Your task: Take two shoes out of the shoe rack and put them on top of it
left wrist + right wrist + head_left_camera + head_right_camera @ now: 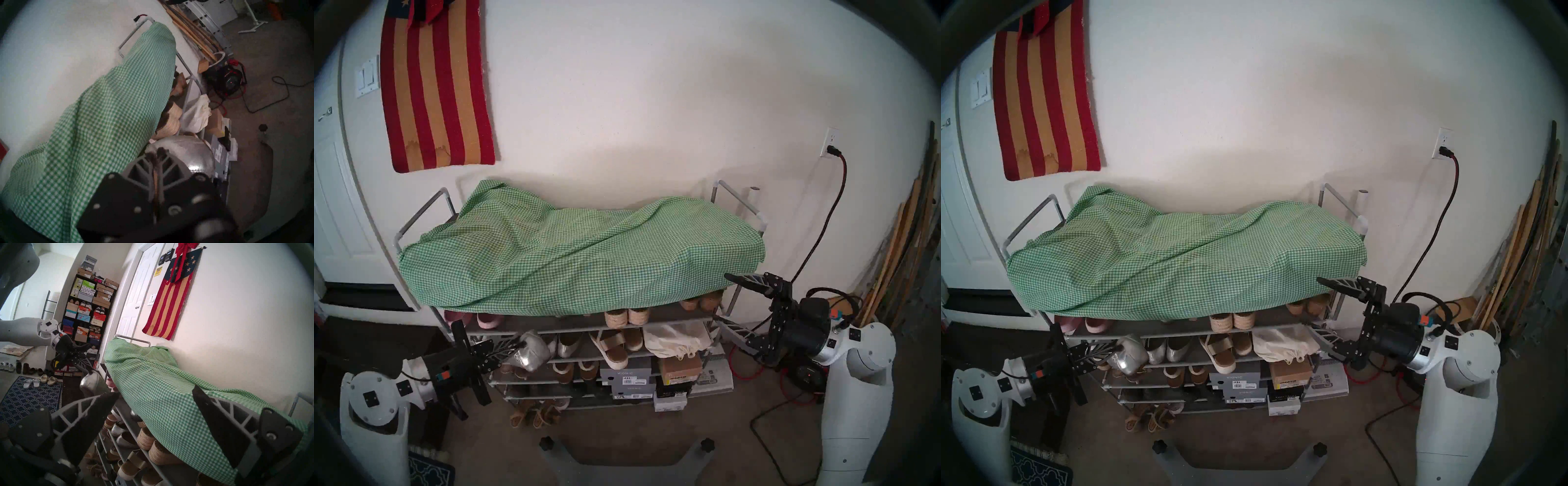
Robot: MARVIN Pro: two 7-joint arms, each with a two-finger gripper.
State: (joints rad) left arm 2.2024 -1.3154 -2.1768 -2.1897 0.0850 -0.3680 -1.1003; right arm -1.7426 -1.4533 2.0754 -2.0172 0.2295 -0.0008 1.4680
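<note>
The shoe rack (426, 207) is grey tubes and shelves, its top covered by a green-white gingham cloth (578, 251). My left gripper (517, 346) is shut on a metallic silver flat shoe (533, 351) with faint perforations. It holds the shoe in the air just in front of the rack's left end, level with the second shelf. The shoe also shows in the left wrist view (186, 152) and in the right wrist view (89, 382). I cannot make out a second perforated shoe. My right gripper (721, 297) is open and empty at the rack's right end, just under the cloth's edge.
Plain silver flats (566, 344), pink slip-ons (487, 320), espadrilles (626, 317), a white bag (673, 339) and shoe boxes (626, 373) fill the shelves. A red cable (838, 190) and leaning wooden slats (907, 244) are at the right. My base (626, 456) stands in front.
</note>
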